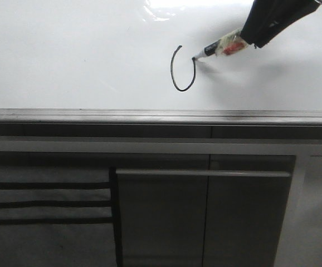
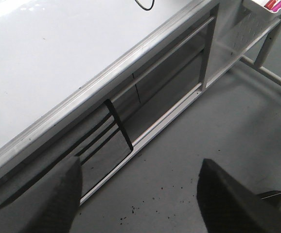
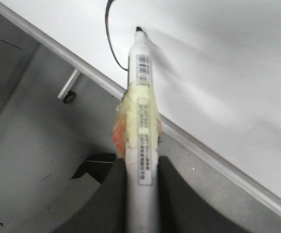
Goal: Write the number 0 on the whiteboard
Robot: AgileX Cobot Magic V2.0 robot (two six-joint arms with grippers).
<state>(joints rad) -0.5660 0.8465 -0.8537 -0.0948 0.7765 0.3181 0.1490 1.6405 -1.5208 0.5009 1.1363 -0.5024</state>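
The whiteboard [image 1: 66, 55] is a glossy white flat board with a grey edge rail. On it is a thin black curved stroke [image 1: 179, 78], shaped like a U open at the top right: part of the number 0. My right gripper [image 3: 141, 170] is shut on a white marker pen [image 1: 223, 47] wrapped in yellowish tape. The pen's black tip [image 1: 195, 58] touches the board at the stroke's upper right end. The stroke [image 3: 110, 39] and the tip [image 3: 139, 29] also show in the right wrist view. My left gripper [image 2: 138, 194] is open and empty, off the board above the floor.
The grey metal rail [image 1: 161, 117] runs along the board's near edge, with dark grey cabinet panels [image 1: 205, 217] below it. In the left wrist view a grey floor [image 2: 213, 126] and a metal frame leg [image 2: 272, 77] show.
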